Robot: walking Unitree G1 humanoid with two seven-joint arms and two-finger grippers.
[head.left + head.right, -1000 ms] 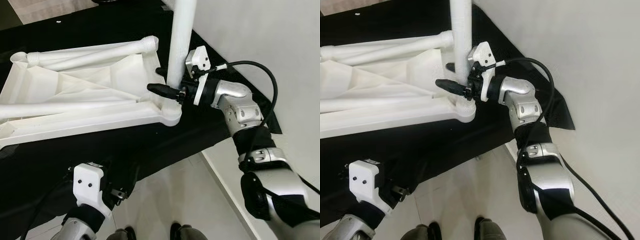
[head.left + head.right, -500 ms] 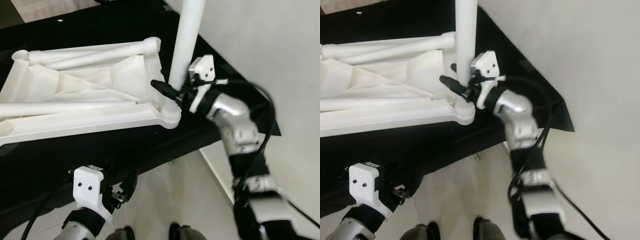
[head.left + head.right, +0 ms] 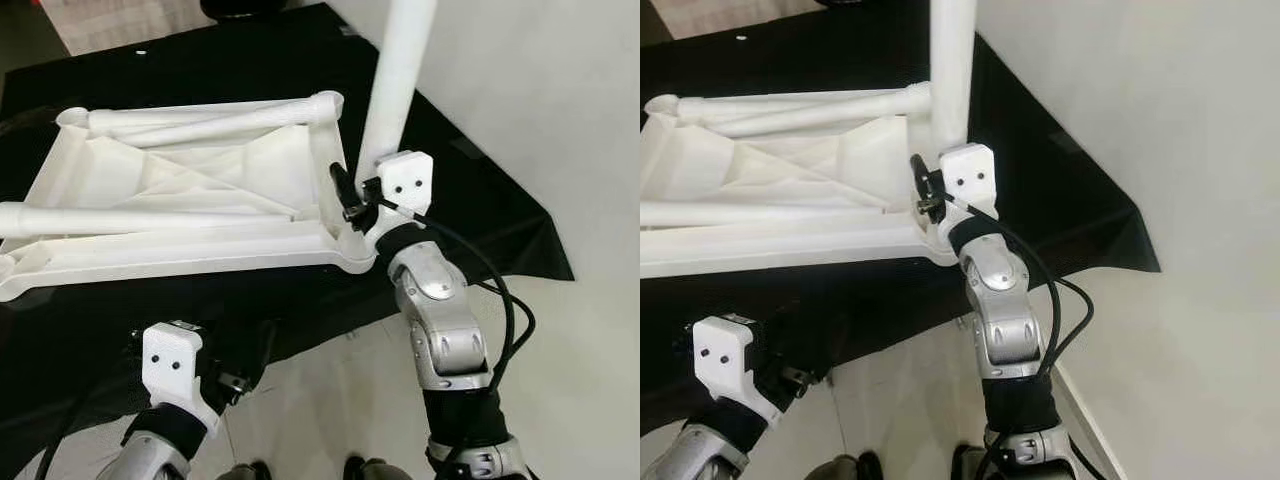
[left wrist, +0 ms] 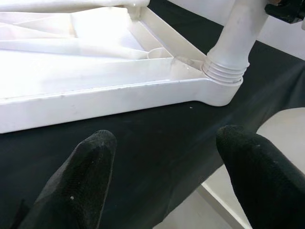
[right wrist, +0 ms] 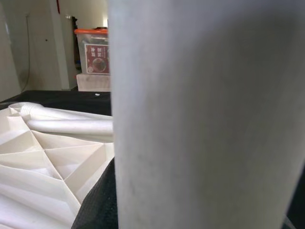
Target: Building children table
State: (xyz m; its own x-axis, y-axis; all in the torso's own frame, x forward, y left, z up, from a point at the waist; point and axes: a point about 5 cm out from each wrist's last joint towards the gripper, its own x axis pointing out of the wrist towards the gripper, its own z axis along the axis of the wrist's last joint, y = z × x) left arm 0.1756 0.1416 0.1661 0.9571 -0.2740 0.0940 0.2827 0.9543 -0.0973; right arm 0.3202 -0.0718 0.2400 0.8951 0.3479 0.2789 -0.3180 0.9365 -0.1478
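Note:
The white table top lies upside down on a black cloth. One white table leg stands upright in the threaded socket at the near right corner. Three more legs lie across the underside. My right gripper is shut on the upright leg just above the socket, and one black finger shows to its left. The leg is pressed close against the right wrist camera. My left gripper hangs open below the table's near edge, holding nothing.
The black cloth ends at a white wall on the right. Pale floor tiles lie in front of the cloth, by my feet. A plastic box with an orange lid stands far behind the table.
My right forearm has swung from the right of the leg round to its near side, the wrist turning while the gripper stays at the leg's base. The left arm has hardly moved.

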